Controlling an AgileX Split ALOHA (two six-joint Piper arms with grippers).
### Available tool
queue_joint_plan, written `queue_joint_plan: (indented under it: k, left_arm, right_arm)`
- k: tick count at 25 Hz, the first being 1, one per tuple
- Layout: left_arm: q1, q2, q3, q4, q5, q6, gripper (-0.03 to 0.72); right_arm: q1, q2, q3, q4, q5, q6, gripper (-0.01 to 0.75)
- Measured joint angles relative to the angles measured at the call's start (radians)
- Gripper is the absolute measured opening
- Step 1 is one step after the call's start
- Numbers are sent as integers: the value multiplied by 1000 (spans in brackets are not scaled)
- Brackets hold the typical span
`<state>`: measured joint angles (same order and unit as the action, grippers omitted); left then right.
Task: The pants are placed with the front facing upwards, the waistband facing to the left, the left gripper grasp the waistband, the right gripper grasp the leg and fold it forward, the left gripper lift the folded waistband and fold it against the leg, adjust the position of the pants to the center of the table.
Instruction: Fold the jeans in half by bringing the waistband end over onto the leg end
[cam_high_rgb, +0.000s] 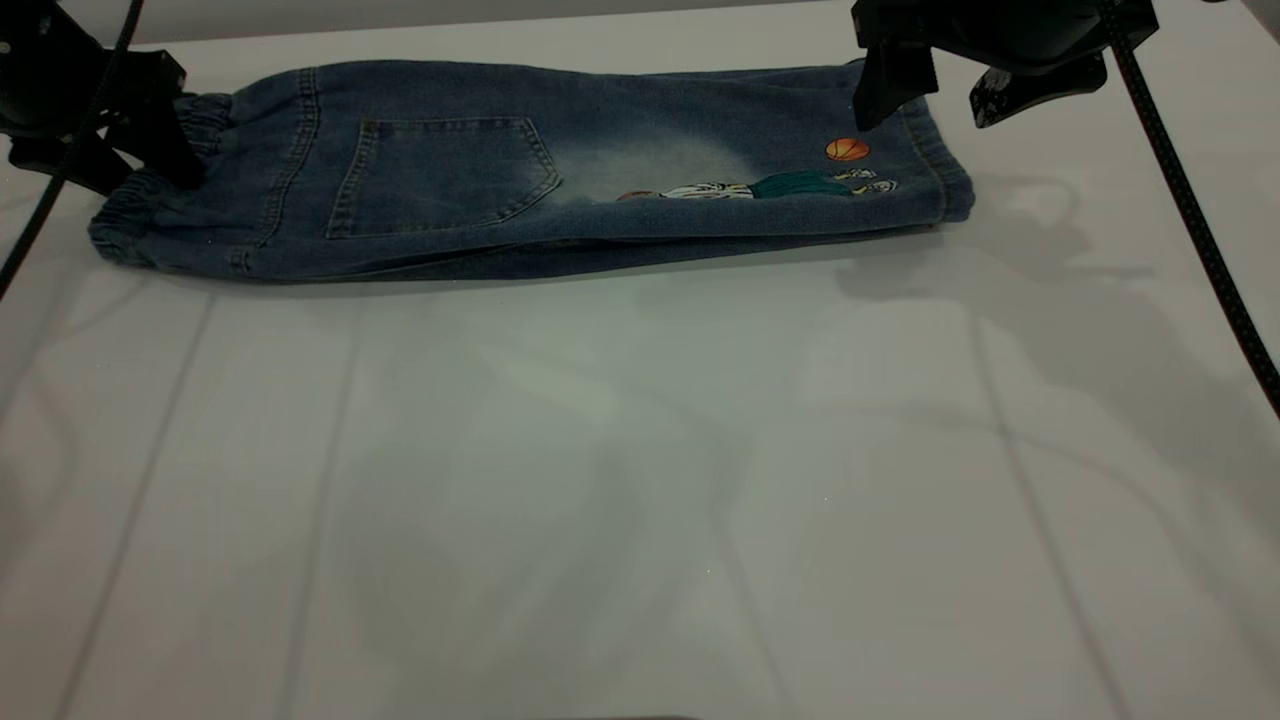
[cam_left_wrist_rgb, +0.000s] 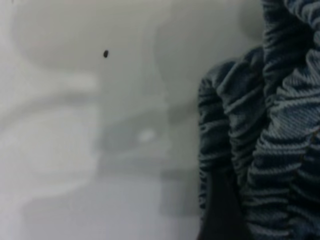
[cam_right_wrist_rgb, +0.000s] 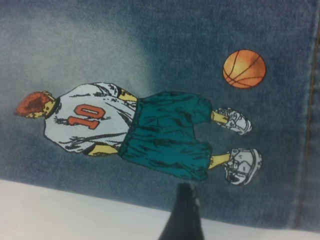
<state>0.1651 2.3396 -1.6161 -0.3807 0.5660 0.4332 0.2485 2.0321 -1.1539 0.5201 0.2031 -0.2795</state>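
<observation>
You see dim, even lighting, soft arm shadows across the large pale grey tabletop (cam_high_rgb: 640, 480), and a blurred left wrist view.

Your left gripper (cam_high_rgb: 150, 150) sits low at the exterior view's far left edge, its black fingers part open at the waistband (cam_high_rgb: 150, 200). Your right gripper (cam_high_rgb: 940, 95) hangs at the upper right, raised, its two dark fingers spread apart with nothing between them, a thick cable trailing down from the arm.
</observation>
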Motion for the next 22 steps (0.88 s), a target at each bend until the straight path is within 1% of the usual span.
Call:
queue_joint_plan:
  k: [6,10,13,14,15,18,22]
  left_arm:
    - [-12,41,-11,-46,-19,0,407]
    - [-15,52,-17,-106,-35,4,353]
    - [-16,53,-17,-139,-34,4,148]
    - [-16,53,-18,-142,-33,4,98]
    - [-16,53,-18,-143,-30,4,81]
    - [-17,55,-35,-142,-1,4,74]
    - [-20,64,-95,-134,108,4,74]
  right_arm:
    - [1,0,0,1,1,0,549]
    - [11,0,-2,1,-5,-7,549]
    - [53,0,-38,1,-7,-57,549]
    - [74,1,-63,1,-7,-76,549]
    - [97,6,-92,1,-9,-89,549]
    - [153,42,-183,2,-10,-117,549]
    - [200,129,-289,2,-5,-125,549]
